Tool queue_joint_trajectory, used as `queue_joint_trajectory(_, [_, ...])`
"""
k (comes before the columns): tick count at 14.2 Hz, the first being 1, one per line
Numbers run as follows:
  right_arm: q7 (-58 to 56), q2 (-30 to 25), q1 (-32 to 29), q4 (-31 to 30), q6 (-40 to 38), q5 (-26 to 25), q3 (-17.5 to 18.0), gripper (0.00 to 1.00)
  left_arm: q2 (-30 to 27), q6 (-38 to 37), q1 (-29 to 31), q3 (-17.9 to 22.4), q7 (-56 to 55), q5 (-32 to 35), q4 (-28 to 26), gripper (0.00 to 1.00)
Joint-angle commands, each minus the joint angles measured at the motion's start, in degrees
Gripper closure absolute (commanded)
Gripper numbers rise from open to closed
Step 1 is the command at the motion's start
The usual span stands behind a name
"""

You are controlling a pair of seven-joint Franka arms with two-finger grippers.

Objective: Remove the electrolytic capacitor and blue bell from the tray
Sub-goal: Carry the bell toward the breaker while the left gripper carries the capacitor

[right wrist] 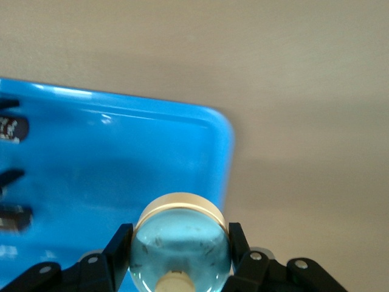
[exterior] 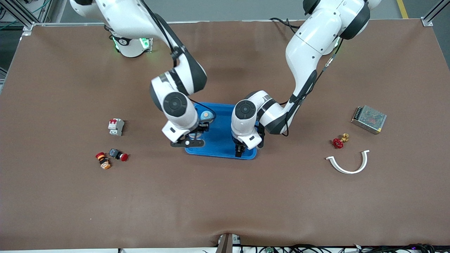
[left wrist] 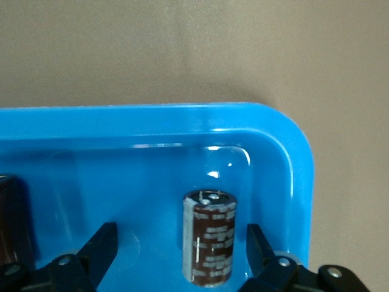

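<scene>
Left gripper: jaws spread wide, one finger on each flank of the capacitor, neither pad touching it. Capacitor lying on its side on the floor of the blue tray, near the tray's corner toward the left arm's end of the table and the front camera. Dark brown sleeve with a pale stripe down one side and rows of pale print, too small to read; silver end with terminals. Seen from the front, left gripper pointed straight down low over that corner of the blue tray, wrist folded under the forearm, arm reaching in from its base at the table's top edge.

Right gripper: jaws closed on the bell, a finger pressed to each side of its polished dome. Brass-coloured rim around the dome, pale knob at its centre, the dome itself blue. Bell held over the tray's edge toward the right arm's end of the table. From the front, right gripper hanging over that edge, wrist turned down, elbow bent high.

Elsewhere on the brown table: a circuit breaker, a red push button and an orange-and-red indicator lamp toward the right arm's end; a metal power supply, a red valve handle, a brass fitting and a white curved clip toward the left arm's end.
</scene>
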Motion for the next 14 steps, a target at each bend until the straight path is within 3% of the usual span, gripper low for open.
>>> queue_joint_trajectory(1, [-12.21,-6.06,-0.18,-2.15,-6.60,0.32,-6.35,0.60,-0.19,-0.78,-0.20,0.19,-0.58,0.75,0.70,0.82])
queue_joint_trajectory(2, [-15.82,-7.38,-0.18,-2.50,-8.62,-0.55,-8.72,0.60,-0.19,-0.70,-0.20,0.19,-0.67,0.49,0.70,1.00])
queue_joint_trajectory(8, [-38.23,-11.61,-0.88,-9.09,-9.08,-3.37,-19.89,0.60,-0.36,-0.96,-0.90,0.28,-0.05,1.45,0.44,1.00])
queue_joint_trajectory(14, [-58.19,-11.53,-11.76,-14.36,-2.76,-3.37,-20.61,0.60,-2.64,-8.42,-0.64,-1.12,4.24,0.84,0.79,1.00])
